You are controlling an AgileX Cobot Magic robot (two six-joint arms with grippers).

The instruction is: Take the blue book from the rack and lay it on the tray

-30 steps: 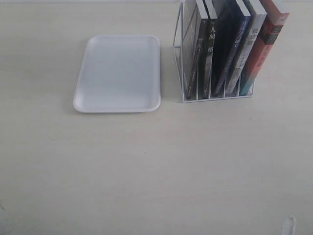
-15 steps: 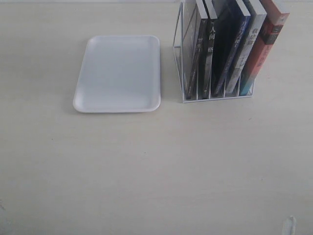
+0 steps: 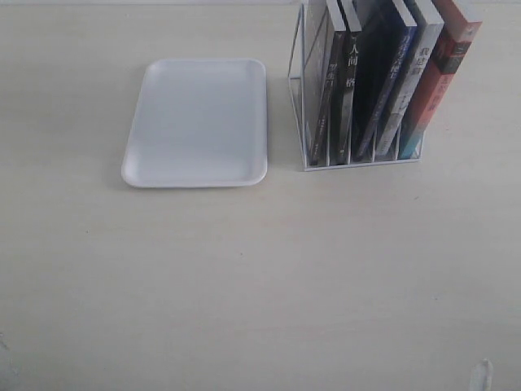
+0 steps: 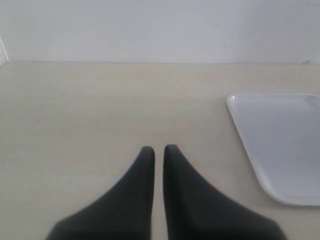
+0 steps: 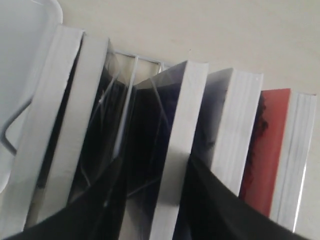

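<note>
We see the right gripper (image 5: pixel 156 167) spread astride the page edge of the blue book (image 5: pixel 182 127). Our left gripper (image 4: pixel 159 150) sits pressed together, apart from the rim of the tray (image 4: pixel 246 135).

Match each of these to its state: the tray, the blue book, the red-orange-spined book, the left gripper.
Things:
1. tray
2. blue book
3. red-orange-spined book
4. left gripper

States:
A. upright at the end of the rack farthest from the tray
B. fingers nearly together above the table, holding nothing
C. lying flat with nothing on it
D. upright, mid-row in the rack

Pairs: 1-C, 2-D, 3-A, 4-B
</note>
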